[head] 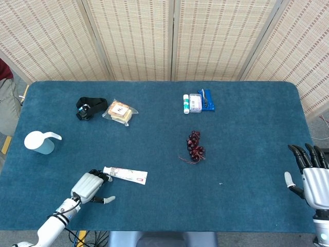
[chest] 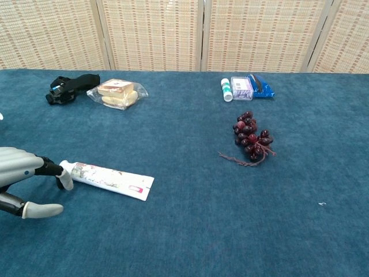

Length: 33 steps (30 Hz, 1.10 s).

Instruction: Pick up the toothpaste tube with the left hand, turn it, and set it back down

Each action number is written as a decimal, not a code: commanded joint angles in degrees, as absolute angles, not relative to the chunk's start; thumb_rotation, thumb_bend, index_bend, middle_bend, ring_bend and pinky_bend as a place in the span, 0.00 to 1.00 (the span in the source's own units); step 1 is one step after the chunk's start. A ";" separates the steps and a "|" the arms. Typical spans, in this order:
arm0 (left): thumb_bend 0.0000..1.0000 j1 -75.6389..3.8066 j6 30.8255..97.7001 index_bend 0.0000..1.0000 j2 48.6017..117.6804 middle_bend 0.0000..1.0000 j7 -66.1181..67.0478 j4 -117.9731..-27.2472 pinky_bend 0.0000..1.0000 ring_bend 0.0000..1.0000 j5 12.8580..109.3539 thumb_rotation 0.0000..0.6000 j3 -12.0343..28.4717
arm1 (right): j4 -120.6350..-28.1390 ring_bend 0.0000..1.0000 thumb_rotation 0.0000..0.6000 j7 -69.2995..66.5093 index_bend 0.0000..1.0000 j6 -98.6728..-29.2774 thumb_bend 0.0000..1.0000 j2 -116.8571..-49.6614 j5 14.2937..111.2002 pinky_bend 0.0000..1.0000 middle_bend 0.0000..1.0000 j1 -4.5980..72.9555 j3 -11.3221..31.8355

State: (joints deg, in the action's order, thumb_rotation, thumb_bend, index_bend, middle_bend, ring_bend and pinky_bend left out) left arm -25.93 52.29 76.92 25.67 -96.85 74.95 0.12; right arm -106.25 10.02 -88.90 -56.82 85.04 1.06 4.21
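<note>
1. The surface (head: 247, 154), covered in blue cloth, fills both views; its near and right edges show in the head view, and a woven screen (head: 172, 38) stands behind its far edge.
2. The left hand (head: 90, 186) sits low near the near edge at about 7 o'clock in the head view. Its fingers (chest: 62, 175) curl down over the cap end of the tube, with the thumb spread apart below. Whether they touch the cap I cannot tell; the tube is not gripped.
3. The right hand (head: 314, 177) stands at the right edge at 4 o'clock, fingers straight, apart and holding nothing.
4. The tube (chest: 106, 180) lies flat at the left hand's 3 o'clock, cap toward the hand, flat end pointing right.
5. The grapes (chest: 251, 138) lie near the centre, well apart from the tube, with open cloth between.
6. A black strap (head: 90, 107) and a bagged snack (head: 120, 112) lie side by side at 11 o'clock.
7. A cup (head: 40, 141) stands near the left edge at 9 o'clock.
8. Small packets (head: 198, 102) sit at 12 o'clock.
</note>
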 commanded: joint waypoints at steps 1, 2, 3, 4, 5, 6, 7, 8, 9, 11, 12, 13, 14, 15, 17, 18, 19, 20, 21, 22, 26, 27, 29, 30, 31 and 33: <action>0.14 -26.56 52.72 0.24 77.77 0.26 24.93 -95.89 0.17 0.15 74.64 0.17 0.79 | -106.24 0.00 1.00 10.04 0.15 -88.83 0.35 -56.81 84.89 0.00 0.19 1.00 4.17; 0.14 -26.79 52.68 0.24 77.93 0.26 24.71 -95.59 0.17 0.15 74.55 0.16 0.93 | -106.23 0.00 1.00 10.02 0.15 -88.83 0.35 -56.81 84.82 0.00 0.19 0.96 4.16; 0.14 -27.12 52.58 0.24 78.16 0.26 24.48 -95.16 0.17 0.15 74.36 0.16 1.14 | -106.22 0.00 1.00 10.01 0.15 -88.83 0.35 -56.81 84.76 0.00 0.19 0.93 4.15; 0.14 -27.40 52.47 0.24 78.34 0.26 24.30 -94.85 0.17 0.15 74.18 0.16 1.33 | -106.19 0.00 1.00 9.99 0.15 -88.86 0.35 -56.84 84.75 0.00 0.19 0.91 4.17; 0.14 -27.68 52.33 0.24 78.49 0.26 24.11 -94.57 0.17 0.15 73.97 0.16 1.51 | -106.16 0.00 1.00 9.99 0.15 -88.88 0.35 -56.86 84.72 0.00 0.19 0.88 4.17; 0.14 -28.06 52.15 0.24 78.71 0.26 23.85 -94.21 0.16 0.15 73.68 0.17 1.79 | -106.17 0.00 1.00 10.01 0.15 -88.89 0.35 -56.88 84.70 0.00 0.19 0.86 4.17; 0.14 -28.36 52.02 0.24 78.90 0.26 23.64 -93.92 0.16 0.15 73.47 0.17 2.01 | -106.19 0.00 1.00 10.04 0.15 -88.91 0.35 -56.89 84.70 0.00 0.19 0.85 4.18; 0.14 -28.75 51.84 0.24 79.12 0.25 23.40 -93.61 0.16 0.15 73.14 0.16 2.30 | -106.19 0.00 1.00 10.06 0.15 -88.93 0.35 -56.90 84.69 0.00 0.19 0.82 4.18; 0.14 -29.06 51.75 0.23 79.32 0.25 23.25 -93.41 0.16 0.14 72.94 0.15 2.54 | -106.19 0.00 1.00 10.07 0.15 -88.95 0.35 -56.90 84.70 0.00 0.19 0.78 4.16; 0.14 -29.75 51.80 0.22 79.93 0.23 22.73 -92.87 0.16 0.13 72.95 0.16 3.11 | -106.21 0.00 1.00 10.11 0.15 -89.01 0.35 -56.91 84.69 0.00 0.19 0.72 4.16; 0.14 -30.05 51.75 0.21 80.19 0.23 22.53 -92.61 0.16 0.12 72.97 0.16 3.29 | -106.23 0.00 1.00 10.10 0.15 -89.03 0.35 -56.91 84.68 0.00 0.19 0.70 4.16; 0.14 -30.39 51.64 0.20 80.40 0.22 22.38 -92.42 0.16 0.11 72.94 0.16 3.47 | -106.26 0.00 1.00 10.10 0.15 -89.05 0.35 -56.90 84.70 0.00 0.19 0.69 4.16; 0.14 -30.70 51.60 0.20 80.59 0.21 22.23 -92.28 0.16 0.11 72.93 0.17 3.67 | -106.27 0.00 1.00 10.10 0.15 -89.07 0.35 -56.88 84.73 0.00 0.19 0.67 4.16; 0.14 -31.06 51.68 0.19 80.77 0.21 22.10 -92.16 0.16 0.11 73.04 0.17 3.89 | -106.27 0.00 1.00 10.07 0.15 -89.13 0.35 -56.88 84.77 0.00 0.19 0.64 4.16; 0.14 -31.40 52.29 0.17 80.72 0.19 22.25 -92.34 0.16 0.11 73.14 0.16 4.26 | -106.26 0.00 1.00 9.96 0.15 -89.17 0.35 -56.86 84.81 0.00 0.19 0.59 4.15; 0.14 -31.51 53.06 0.17 80.61 0.19 22.41 -92.68 0.16 0.11 73.50 0.19 4.51 | -106.22 0.00 1.00 9.92 0.15 -89.16 0.35 -56.85 84.82 0.00 0.19 0.57 4.13; 0.14 -31.55 53.68 0.17 80.50 0.19 22.52 -93.01 0.16 0.11 73.85 0.22 4.63 | -106.17 0.00 1.00 9.90 0.15 -89.16 0.35 -56.86 84.82 0.00 0.19 0.55 4.12; 0.14 -31.59 54.20 0.17 80.42 0.19 22.56 -93.37 0.17 0.11 74.21 0.23 4.70 | -106.11 0.00 1.00 9.87 0.15 -89.13 0.35 -56.88 84.80 0.00 0.19 0.54 4.11; 0.14 -31.70 54.82 0.17 80.42 0.19 22.56 -93.76 0.17 0.11 74.83 0.26 4.75 | -106.03 0.00 1.00 9.81 0.15 -89.07 0.35 -56.91 84.80 0.00 0.19 0.54 4.09; 0.14 -31.84 55.06 0.17 80.48 0.18 22.61 -93.97 0.17 0.10 75.21 0.28 4.72 | -105.96 0.00 1.00 9.75 0.15 -88.99 0.35 -56.94 84.79 0.00 0.19 0.55 4.05; 0.14 -33.37 53.92 0.19 81.24 0.18 23.77 -94.40 0.16 0.09 76.12 0.29 4.26 | -105.65 0.00 1.00 9.33 0.15 -88.61 0.35 -57.04 84.84 0.00 0.19 0.62 3.91; 0.14 -33.97 53.23 0.20 81.64 0.17 24.23 -94.44 0.16 0.09 76.19 0.30 4.09 | -105.60 0.00 1.00 9.16 0.15 -88.59 0.35 -57.02 84.83 0.00 0.19 0.59 3.89; 0.14 -34.91 52.33 0.21 82.34 0.15 25.26 -94.32 0.16 0.07 76.31 0.28 3.87 | -105.51 0.00 1.00 8.94 0.15 -88.61 0.35 -56.94 84.84 0.00 0.19 0.51 3.84; 0.14 -35.51 51.94 0.22 82.95 0.14 26.02 -94.03 0.16 0.06 76.50 0.27 3.78 | -105.50 0.00 1.00 8.80 0.15 -88.63 0.35 -56.85 84.86 0.00 0.19 0.44 3.79; 0.14 -35.97 51.66 0.22 83.40 0.13 26.73 -93.73 0.15 0.05 76.59 0.25 3.73 | -105.52 0.00 1.00 8.67 0.15 -88.65 0.35 -56.78 84.85 0.00 0.19 0.39 3.76; 0.14 -37.02 51.09 0.23 84.43 0.11 28.60 -92.80 0.14 0.03 76.63 0.18 3.70 | -105.51 0.00 1.00 8.43 0.15 -88.77 0.35 -56.65 84.82 0.00 0.19 0.23 3.70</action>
State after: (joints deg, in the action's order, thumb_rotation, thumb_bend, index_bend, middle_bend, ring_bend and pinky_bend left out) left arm -36.15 51.70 83.58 27.45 -93.48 76.49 3.83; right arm -105.51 8.45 -88.74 -56.67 84.82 0.25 3.72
